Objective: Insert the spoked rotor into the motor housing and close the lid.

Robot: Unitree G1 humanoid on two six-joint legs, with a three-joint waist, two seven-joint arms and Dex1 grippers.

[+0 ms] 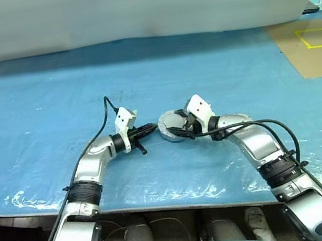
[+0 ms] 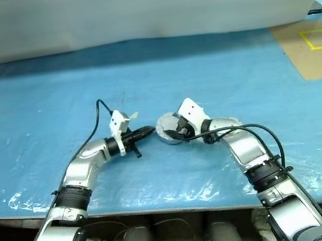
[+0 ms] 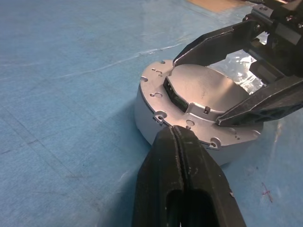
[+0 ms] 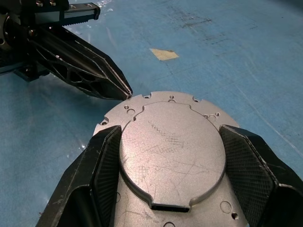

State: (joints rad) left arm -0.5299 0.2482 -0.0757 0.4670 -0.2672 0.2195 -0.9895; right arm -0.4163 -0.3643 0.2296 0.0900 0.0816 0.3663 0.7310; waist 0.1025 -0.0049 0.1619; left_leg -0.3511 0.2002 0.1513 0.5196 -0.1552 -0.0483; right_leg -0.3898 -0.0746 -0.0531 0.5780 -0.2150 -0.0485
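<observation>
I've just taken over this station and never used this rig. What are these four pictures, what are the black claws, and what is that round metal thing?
The two wide pictures come from the robot's head, looking down over both arms at a table under a blue plastic sheet. The other two come from a camera on each wrist.

The black claws are the arms' tools. The right tool straddles the raised centre circle of the round grey metal lid, one finger on each side; whether the fingers press on it is unclear. The lid sits on a grey round body, so the assembly looks closed. The left tool is shut, empty, with its tip at the lid's rim.
</observation>
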